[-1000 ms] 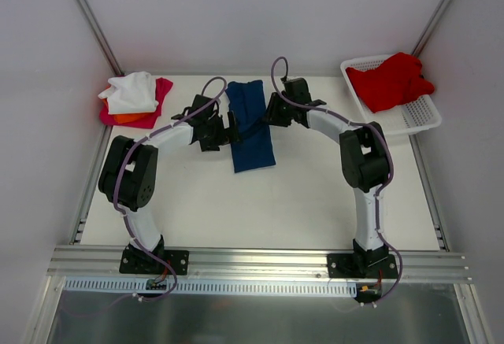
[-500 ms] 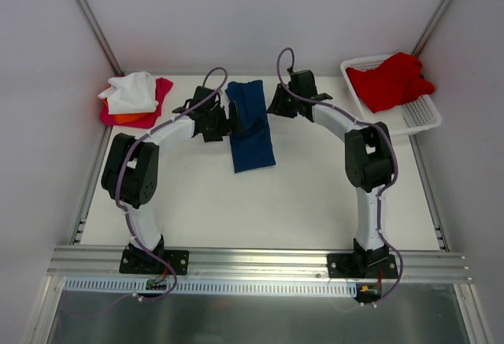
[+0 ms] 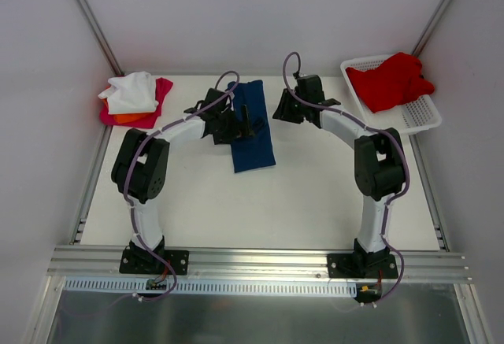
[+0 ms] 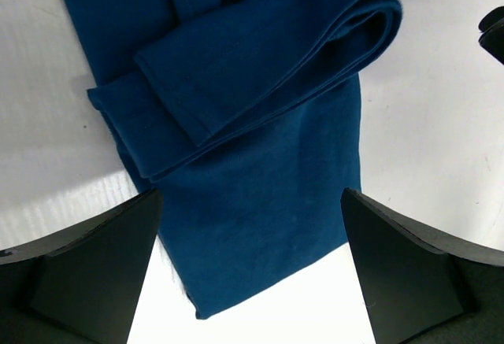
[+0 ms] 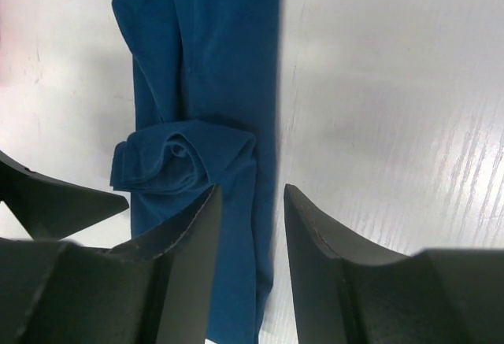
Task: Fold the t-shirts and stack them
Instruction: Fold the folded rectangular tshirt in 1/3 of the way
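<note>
Lying mid-table, one navy t-shirt [image 3: 253,135] formed a long strip running near to far, partly doubled over. One red t-shirt [image 3: 390,80] sat in the single basket [image 3: 421,116]. White [image 3: 132,88], orange [image 3: 126,116] and magenta [image 3: 161,92] ones were piled far left. The left gripper [image 4: 252,202] gaped wide above the strip, empty. The right gripper [image 5: 252,189] was half open and empty at its edge.

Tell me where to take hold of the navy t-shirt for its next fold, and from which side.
Take the navy t-shirt by its near short edge, coming down from above on the robot's side. It lies as a long flat strip. That end looks flat and free, while the middle is bunched by a rolled fold.
</note>
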